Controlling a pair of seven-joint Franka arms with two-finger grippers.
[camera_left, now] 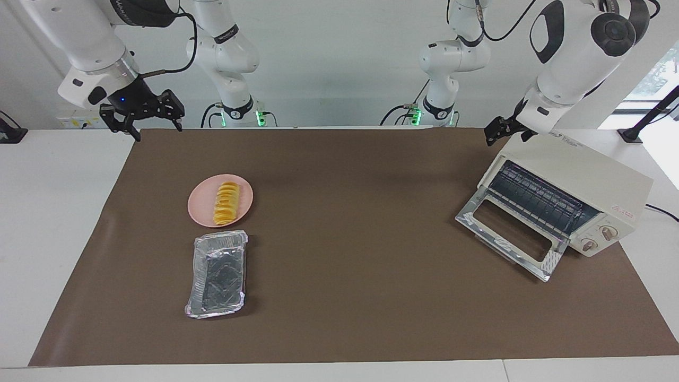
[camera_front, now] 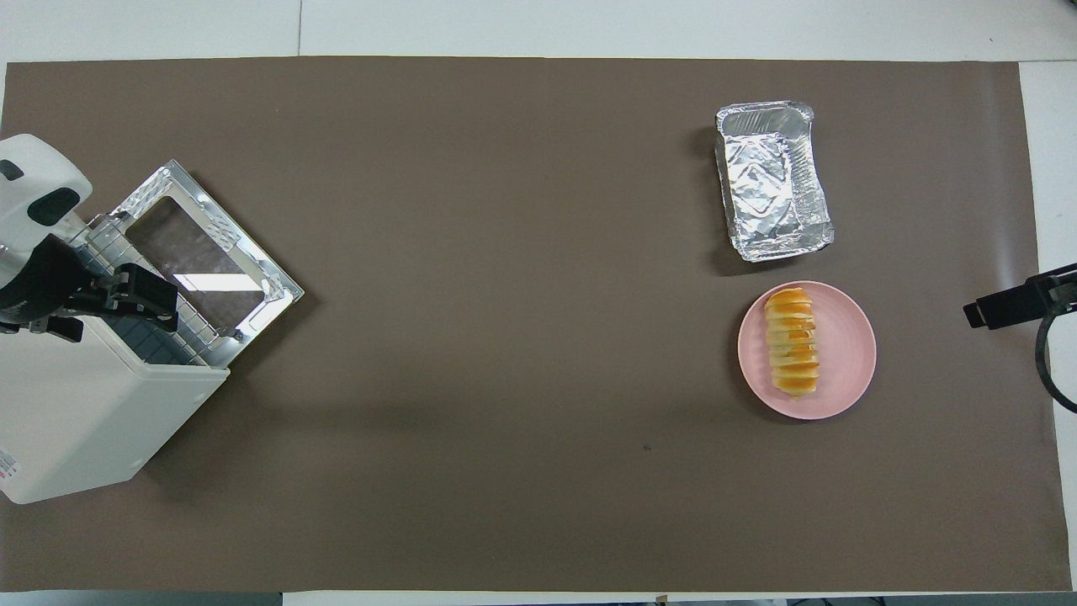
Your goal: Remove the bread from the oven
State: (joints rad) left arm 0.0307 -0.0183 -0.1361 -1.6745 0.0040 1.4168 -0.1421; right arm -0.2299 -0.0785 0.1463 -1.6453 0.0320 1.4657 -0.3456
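On the surface (camera_left: 339,329), a brown mat (camera_left: 350,254) carries every object. At the left arm's end stands the oven (camera_left: 575,185), its glass door (camera_left: 512,233) dropped open and its wire rack (camera_left: 533,199) bare. Toward the right arm's end lies a foil tray (camera_left: 217,274), with nothing in it. Just beside it on the side nearer to the robots sits a pink plate (camera_left: 199,204). The bread (camera_left: 226,202) lies on this plate, well apart from the oven. The right gripper (camera_left: 142,126) hangs raised near the mat's edge at its own end, fingers apart and holding nothing. The left gripper (camera_left: 506,130) hangs over the top of the oven, jaws apart, nothing between them.
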